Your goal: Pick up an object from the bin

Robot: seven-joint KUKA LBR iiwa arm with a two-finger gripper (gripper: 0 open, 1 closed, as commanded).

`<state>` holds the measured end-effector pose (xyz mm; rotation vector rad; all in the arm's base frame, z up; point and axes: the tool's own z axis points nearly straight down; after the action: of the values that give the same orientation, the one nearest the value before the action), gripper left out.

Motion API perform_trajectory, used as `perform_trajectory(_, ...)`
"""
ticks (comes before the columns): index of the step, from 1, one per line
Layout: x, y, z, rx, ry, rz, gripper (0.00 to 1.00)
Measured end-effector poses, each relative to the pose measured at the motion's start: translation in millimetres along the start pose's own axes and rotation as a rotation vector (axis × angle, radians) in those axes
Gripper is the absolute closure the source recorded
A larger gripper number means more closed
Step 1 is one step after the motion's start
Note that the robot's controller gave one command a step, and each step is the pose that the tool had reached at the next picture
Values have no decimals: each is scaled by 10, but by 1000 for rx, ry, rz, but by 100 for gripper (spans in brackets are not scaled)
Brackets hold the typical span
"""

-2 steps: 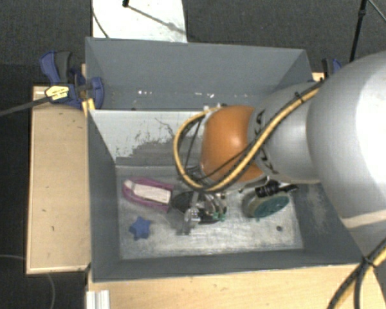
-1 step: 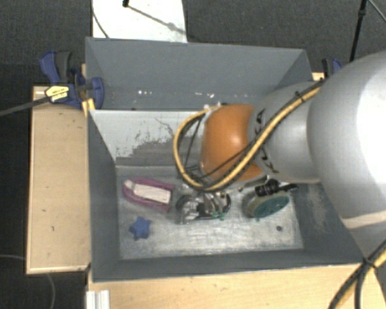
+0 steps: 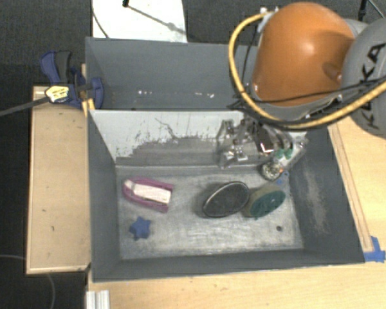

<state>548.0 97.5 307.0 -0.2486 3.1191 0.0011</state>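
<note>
Locate gripper point(image 3: 239, 148) low against the back wall of the bin point(image 3: 193, 250), beneath the arm's orange cover point(image 3: 296, 50), just behind a dark grey oval disc point(image 3: 225, 199). Cannot tell whether jaws open or closed, given the metalwork bunched together at this angle. Judge the disc the nearest candidate for the pick, without confirmation of any reach toward it. Place it on the bin floor, right of centre, lying flat. Read it as thin, smooth and faintly glossy, with a paler rim. Expect a flat lie like this to offer little to pinch from above, so favour a grip across the narrow width or at an edge. Note a dark green round piece point(image 3: 267, 203) touching or just beside the disc's right end, crowding that side. See a pink-and-white oblong item point(image 3: 148, 193) well apart at the left and a small blue star-shaped piece point(image 3: 139, 227) near the front-left corner, both with open floor around. Judge the task at approach stage, pick not yet made.
</note>
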Motion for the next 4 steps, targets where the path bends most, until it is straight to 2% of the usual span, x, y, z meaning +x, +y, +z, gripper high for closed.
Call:
perform_trajectory(1, -41, -37, 46, 0, 6, 148, 100)
perform_trajectory(2, 97, 114, 1063, 4, 14, 571, 100)
perform_trajectory(3, 88, 113, 1048, 3, 11, 571, 100)
perform_trajectory(4, 109, 120, 1644, 5, 16, 579, 100)
